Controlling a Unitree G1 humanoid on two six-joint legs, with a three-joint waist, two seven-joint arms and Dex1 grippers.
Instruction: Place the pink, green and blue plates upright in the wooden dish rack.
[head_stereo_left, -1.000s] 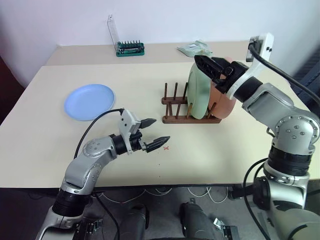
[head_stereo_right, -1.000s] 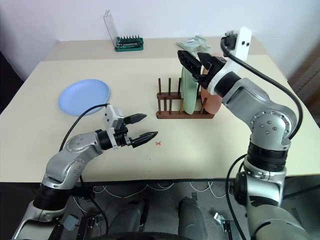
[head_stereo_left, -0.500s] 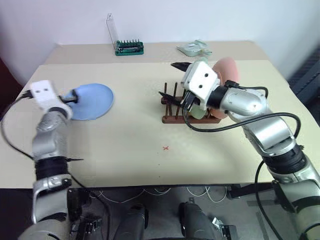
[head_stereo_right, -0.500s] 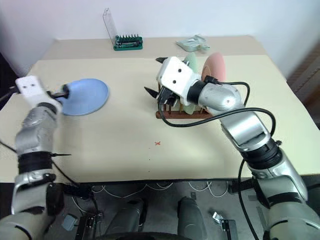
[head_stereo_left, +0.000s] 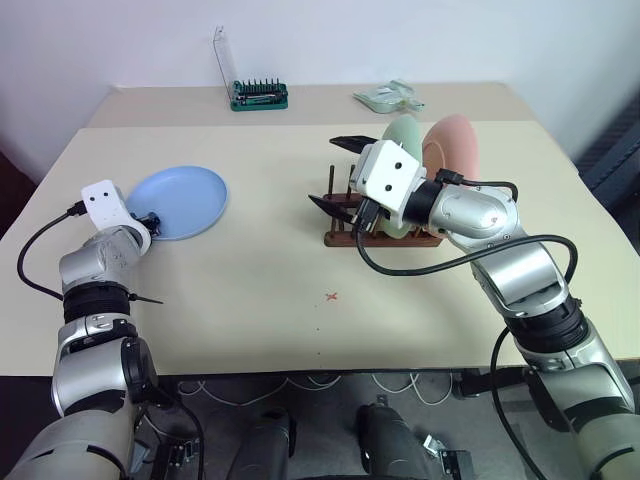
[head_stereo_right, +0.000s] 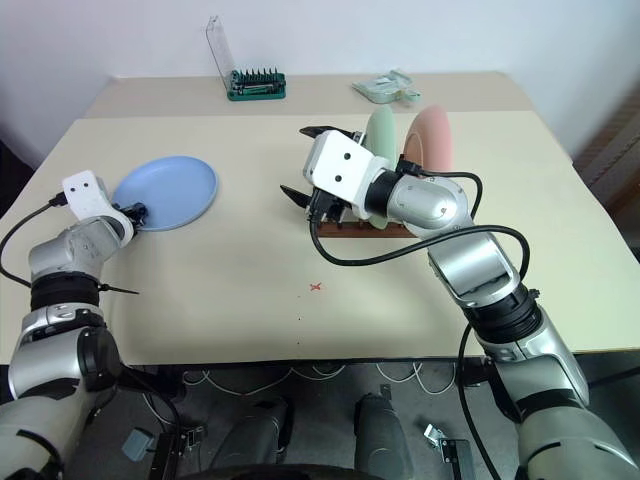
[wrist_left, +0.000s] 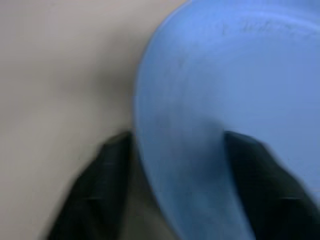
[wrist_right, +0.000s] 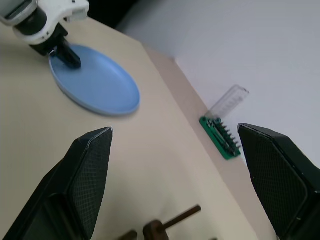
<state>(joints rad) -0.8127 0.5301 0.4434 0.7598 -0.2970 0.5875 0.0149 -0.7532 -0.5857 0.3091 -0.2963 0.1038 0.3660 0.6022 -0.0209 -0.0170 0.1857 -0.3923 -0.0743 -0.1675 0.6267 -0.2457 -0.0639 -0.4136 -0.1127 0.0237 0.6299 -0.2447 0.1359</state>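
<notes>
Three plates: blue plate (head_stereo_left: 179, 202) flat on desk (head_stereo_left: 260, 300) at left of frame, its rim between fingers of left end effector (head_stereo_left: 150, 216), grip uncertain. Green plate (head_stereo_left: 405, 135) and pink plate (head_stereo_left: 455, 145) upright in one wooden dish rack (head_stereo_left: 345, 235), centre-right. Right end effector (head_stereo_left: 335, 172) released, jaws wide, just before rack.

Bare table (head_stereo_left: 270, 270) between blue plate (head_stereo_left: 185, 200) and dish rack (head_stereo_left: 345, 235) — right gripper (head_stereo_left: 338, 172) hangs, apparently, over the rack's empty slots.

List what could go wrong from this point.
1. The left hand straddles only the near rim of the blue plate, which lies flat on the table; a thin edge grip may slip or let the plate tilt when lifted.
2. The open right hand hangs over the empty pegs of the wooden dish rack, in the way of the blue plate's path.
3. It could also knock the upright green plate or pink plate.
</notes>
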